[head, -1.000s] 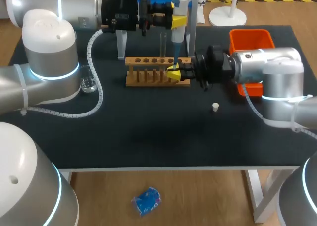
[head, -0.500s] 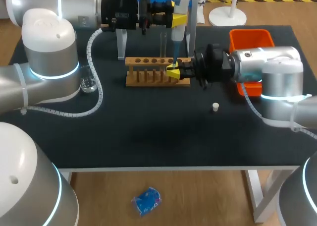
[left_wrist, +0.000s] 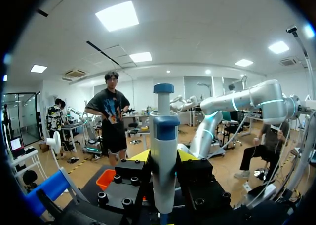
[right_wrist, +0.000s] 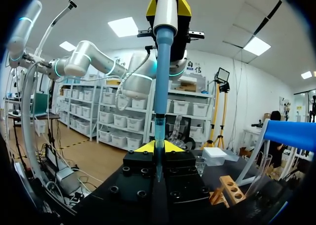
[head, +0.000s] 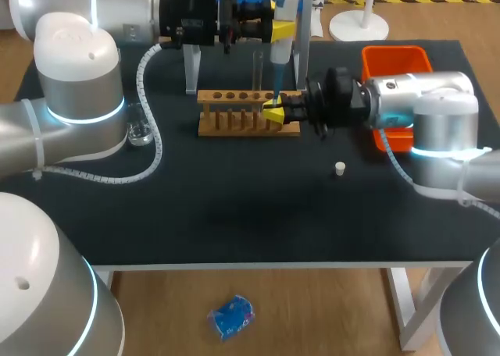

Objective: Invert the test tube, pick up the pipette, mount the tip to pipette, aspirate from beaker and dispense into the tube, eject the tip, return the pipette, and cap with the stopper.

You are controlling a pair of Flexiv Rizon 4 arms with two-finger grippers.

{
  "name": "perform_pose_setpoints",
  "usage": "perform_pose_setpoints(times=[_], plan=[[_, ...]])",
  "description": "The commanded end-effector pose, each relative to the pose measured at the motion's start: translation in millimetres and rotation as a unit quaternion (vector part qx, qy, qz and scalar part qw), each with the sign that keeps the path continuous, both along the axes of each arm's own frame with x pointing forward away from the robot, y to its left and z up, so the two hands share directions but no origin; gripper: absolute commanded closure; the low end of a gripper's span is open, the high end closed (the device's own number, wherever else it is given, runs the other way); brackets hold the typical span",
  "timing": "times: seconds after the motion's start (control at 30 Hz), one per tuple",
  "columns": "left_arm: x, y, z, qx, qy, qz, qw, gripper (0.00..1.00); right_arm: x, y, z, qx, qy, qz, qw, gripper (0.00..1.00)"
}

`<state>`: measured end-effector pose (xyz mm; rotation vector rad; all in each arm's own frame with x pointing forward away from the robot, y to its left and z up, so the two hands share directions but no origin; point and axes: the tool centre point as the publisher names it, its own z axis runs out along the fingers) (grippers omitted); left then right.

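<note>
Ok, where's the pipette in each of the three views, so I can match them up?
Head view: pipette upright at the far middle, held by the left gripper, its tip down at the right gripper.
Left wrist view: upright between the gripper's own fingers.
Right wrist view: rising straight ahead of the right gripper, shut on its tip.
Shared landmark: the left gripper's yellow fingertips flanking the pipette.

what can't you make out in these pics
head view: beaker small and clear, liquid level unreadable
head view: test tube too faint to show contents
head view: right gripper hides the lower end of the pipette tip
left wrist view: bottom edge of the picture cuts off the pipette tip
</note>
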<state>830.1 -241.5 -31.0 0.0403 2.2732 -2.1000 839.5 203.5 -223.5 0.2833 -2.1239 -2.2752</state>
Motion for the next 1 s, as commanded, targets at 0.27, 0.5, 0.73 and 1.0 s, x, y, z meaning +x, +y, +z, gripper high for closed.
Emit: perform_pose_setpoints(times=[0.27, 0.5, 0.73, 1.0], plan=[[-0.2, 0.5, -5.3, 0.001, 0.001, 0.001, 1.000, 1.00, -2.1, 0.9, 8.6, -0.007, 0.006, -0.014, 1.000, 1.00], [-0.2, 0.5, -5.3, 0.001, 0.001, 0.001, 1.000, 1.00, -5.4, 2.3, 11.7, 0.004, 0.006, -0.043, 0.999, 1.00], [-0.2, 0.5, -5.3, 0.001, 0.001, 0.001, 1.000, 1.00, -9.0, 4.0, 12.8, 0.002, 0.008, -0.082, 0.997, 1.00], [-0.2, 0.5, -5.3, 0.001, 0.001, 0.001, 1.000, 1.00, -9.6, 2.3, 17.4, 0.009, 0.005, -0.119, 0.993, 1.00]])
